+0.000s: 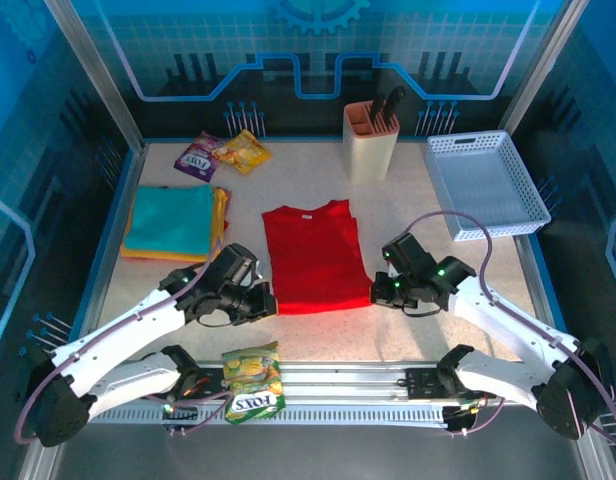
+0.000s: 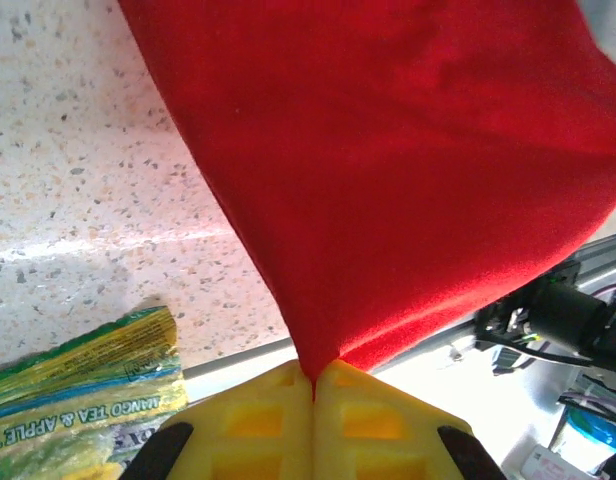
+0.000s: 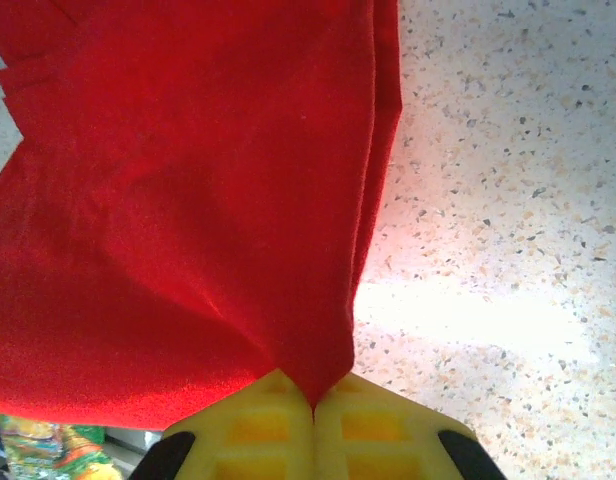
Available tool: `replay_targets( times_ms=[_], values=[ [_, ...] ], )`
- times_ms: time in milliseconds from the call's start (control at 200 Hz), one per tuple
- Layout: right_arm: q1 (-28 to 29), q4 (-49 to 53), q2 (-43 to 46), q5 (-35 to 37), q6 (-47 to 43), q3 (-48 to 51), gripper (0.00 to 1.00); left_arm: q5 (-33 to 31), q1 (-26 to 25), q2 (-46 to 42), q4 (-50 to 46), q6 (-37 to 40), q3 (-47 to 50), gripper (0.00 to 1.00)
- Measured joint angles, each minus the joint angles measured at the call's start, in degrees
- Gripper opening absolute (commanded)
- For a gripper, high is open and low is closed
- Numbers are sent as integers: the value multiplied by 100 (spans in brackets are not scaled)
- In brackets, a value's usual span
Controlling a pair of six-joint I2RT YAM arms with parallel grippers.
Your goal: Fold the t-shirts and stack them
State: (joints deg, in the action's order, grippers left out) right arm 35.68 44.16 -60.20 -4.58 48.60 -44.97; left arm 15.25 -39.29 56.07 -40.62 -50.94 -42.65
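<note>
The red t-shirt [image 1: 313, 258] lies in the middle of the tabletop [image 1: 428, 250], collar toward the far edge and hem held up off the table toward the near edge. Each hand is clenched on a hem corner. The left hand [image 1: 263, 300] pinches the left corner and the right hand [image 1: 380, 290] the right, and both wrist views show the cloth drawn to a peak between the yellow pads [image 2: 258, 420].

The shirt looks already narrowed to a rectangle with its sleeves tucked in, though from above that is hard to be sure of. The step in hand seems to be the lengthwise fold. The next move calls for both hands to move together and carry the hem evenly toward the collar, keeping the cloth taut. The teal t-shirt [image 1: 171, 220] lies folded on the orange-yellow t-shirt [image 1: 220, 212] by the left edge, where the stack likely belongs.
</note>
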Motion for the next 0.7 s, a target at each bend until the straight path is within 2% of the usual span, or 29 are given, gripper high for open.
replay_targets(
  times_ms=[155, 345, 700],
  values=[
    [0, 199, -35, 59, 52, -442, 0, -48, 2, 103, -162, -17, -321, 0],
    [-28, 251, -474, 142, -44, -1200, 0, -66, 81, 396, -262, 15, -625, 0],
    [-632, 133, -1196, -13, -402, -1687, 0, 52, 868, 800, -127, 308, -1141, 0]
  ],
)
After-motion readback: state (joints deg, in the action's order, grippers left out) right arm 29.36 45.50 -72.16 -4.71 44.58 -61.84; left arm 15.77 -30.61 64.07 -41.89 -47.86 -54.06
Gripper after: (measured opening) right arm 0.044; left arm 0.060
